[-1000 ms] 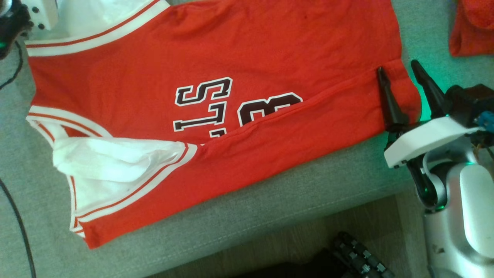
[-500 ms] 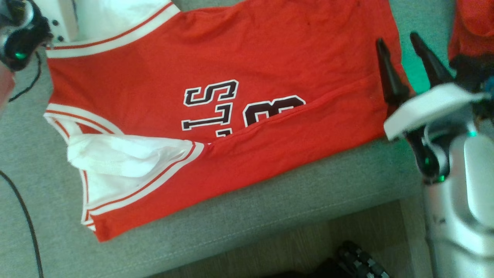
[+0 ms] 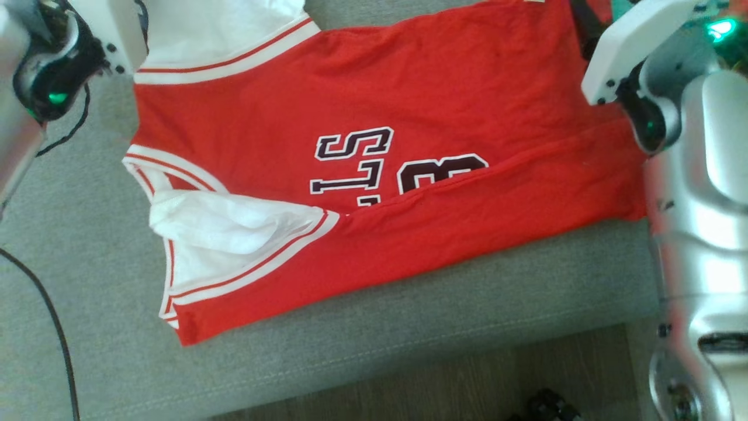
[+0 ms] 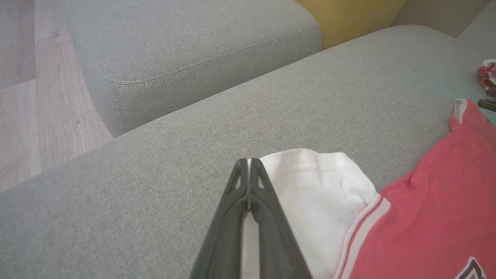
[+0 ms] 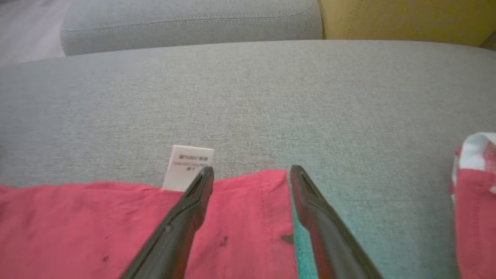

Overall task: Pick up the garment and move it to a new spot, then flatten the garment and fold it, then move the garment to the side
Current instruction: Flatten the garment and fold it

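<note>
Floor [image 3: 438, 386] shows at 6 o'clock in the head view, then the front edge of the grey sofa seat [image 3: 350, 351] with a black cable [image 3: 55, 327] at 8 o'clock. The red jersey [image 3: 409, 105] lies across the middle of the seat, its near long edge already turned over the lettering and a bunched white sleeve [image 3: 234, 234] at its 8 o'clock. At the far side, 10 o'clock, the left gripper [image 4: 248, 162] is closed tight at the very edge of the other white sleeve [image 4: 310, 186] and looks to pinch just its rim. At 2 o'clock the right gripper [image 5: 251, 172] is open, fingers straddling the far hem corner, left fingertip touching the white label [image 5: 188, 164], nothing held. Another red cloth [image 5: 474, 193] sits at 3 o'clock of the right wrist view, apart from the jersey. Grey back cushions and a yellow cushion [image 5: 407, 19] lie beyond. Likely step: taking both far corners for the next fold. Risks: the left pinch is shallow, so the sleeve may slip out on lift. If the left arm pulls before the right closes, the jersey skews and the near fold opens. The right fingers may catch only the label or one layer. A hard pull toward 6 o'clock could drag the jersey off the seat edge.
</note>
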Tool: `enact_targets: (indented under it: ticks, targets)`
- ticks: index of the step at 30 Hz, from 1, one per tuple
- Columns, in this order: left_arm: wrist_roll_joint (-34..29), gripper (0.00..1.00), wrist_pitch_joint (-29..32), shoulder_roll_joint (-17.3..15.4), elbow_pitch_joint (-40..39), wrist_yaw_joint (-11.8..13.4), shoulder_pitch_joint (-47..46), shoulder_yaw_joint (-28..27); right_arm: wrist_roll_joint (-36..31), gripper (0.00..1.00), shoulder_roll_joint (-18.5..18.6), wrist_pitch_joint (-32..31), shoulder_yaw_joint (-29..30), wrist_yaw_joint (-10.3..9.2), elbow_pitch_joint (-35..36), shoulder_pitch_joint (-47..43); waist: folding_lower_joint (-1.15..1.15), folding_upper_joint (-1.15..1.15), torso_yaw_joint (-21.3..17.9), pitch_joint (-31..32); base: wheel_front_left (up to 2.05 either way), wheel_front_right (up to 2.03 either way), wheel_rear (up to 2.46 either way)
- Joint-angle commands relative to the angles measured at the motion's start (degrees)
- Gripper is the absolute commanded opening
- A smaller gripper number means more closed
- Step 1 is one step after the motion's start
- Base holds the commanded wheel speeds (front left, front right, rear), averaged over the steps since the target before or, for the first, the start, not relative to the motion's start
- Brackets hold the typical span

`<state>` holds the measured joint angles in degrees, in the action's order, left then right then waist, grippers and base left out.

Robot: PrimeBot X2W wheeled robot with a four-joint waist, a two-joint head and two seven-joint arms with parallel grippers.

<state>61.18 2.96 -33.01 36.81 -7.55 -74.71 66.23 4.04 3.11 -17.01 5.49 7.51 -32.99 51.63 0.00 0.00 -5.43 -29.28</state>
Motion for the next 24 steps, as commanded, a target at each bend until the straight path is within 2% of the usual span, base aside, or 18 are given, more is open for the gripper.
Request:
enact_targets:
  ticks: [1, 11, 13, 14, 15, 16, 18, 19, 24]
  targets:
    - [0.40, 0.00, -0.60, -2.79, -1.10, 0.07, -2.94, -1.86, -0.78, 1.00, -0.23, -0.22, -0.03, -0.02, 0.71, 1.57, 0.00, 0.00, 0.38, -0.01, 0.00, 0.00, 0.00]
    - [2.08, 0.00, -1.92, -3.01, -2.13, 0.07, -4.43, 2.07, -5.82, 0.98, -0.23, 0.01, 5.31, -0.02, -11.37, 8.59, 0.00, 0.00, 1.62, -0.23, 0.00, 0.00, 0.00]
    - [2.37, 0.00, -2.02, -2.94, -2.18, 0.07, -4.74, 2.69, -6.39, 0.86, -0.23, 0.48, 5.65, -0.02, -12.97, 9.47, 0.00, 0.00, 1.71, -0.16, 0.00, 0.00, 0.00]
    - [2.53, 0.00, -2.08, -2.92, -2.20, 0.07, -4.87, 2.96, -6.59, 0.74, -0.23, 0.69, 5.76, -0.02, -13.73, 9.89, 0.00, 0.00, 1.74, -0.13, 0.00, 0.00, 0.00]
    - [2.66, 0.00, -2.14, -2.91, -2.20, 0.07, -4.99, 3.23, -6.73, 0.69, -0.23, 0.91, 5.87, -0.02, -14.44, 10.32, 0.00, 0.00, 1.77, -0.10, 0.00, 0.00, 0.00]
    - [2.79, 0.00, -2.21, -2.92, -2.19, 0.07, -5.11, 3.47, -6.91, 0.57, -0.23, 1.19, 5.97, -0.02, -15.07, 10.73, 0.00, 0.00, 1.78, -0.08, 0.00, 0.00, 0.00]
    - [3.04, 0.00, -2.30, -2.91, -2.11, 0.07, -5.28, 3.94, -7.29, 0.29, -0.23, 1.71, 6.18, -0.02, -16.22, 11.41, 0.00, 0.00, 1.85, -0.01, 0.00, 0.00, 0.00]
    - [3.15, 0.00, -2.35, -2.89, -2.05, 0.07, -5.35, 4.15, -7.51, 0.00, -0.23, 1.97, 6.28, -0.02, -16.72, 11.73, 0.00, 0.00, 1.90, 0.02, 0.00, 0.00, 0.00]
    - [3.24, 0.00, -3.62, -2.93, -2.18, 0.07, -5.68, 5.06, -8.53, 0.00, -0.24, 4.22, 7.28, -0.02, -18.20, 13.30, 0.00, 0.00, 2.15, 0.36, 0.00, 0.00, 0.00]
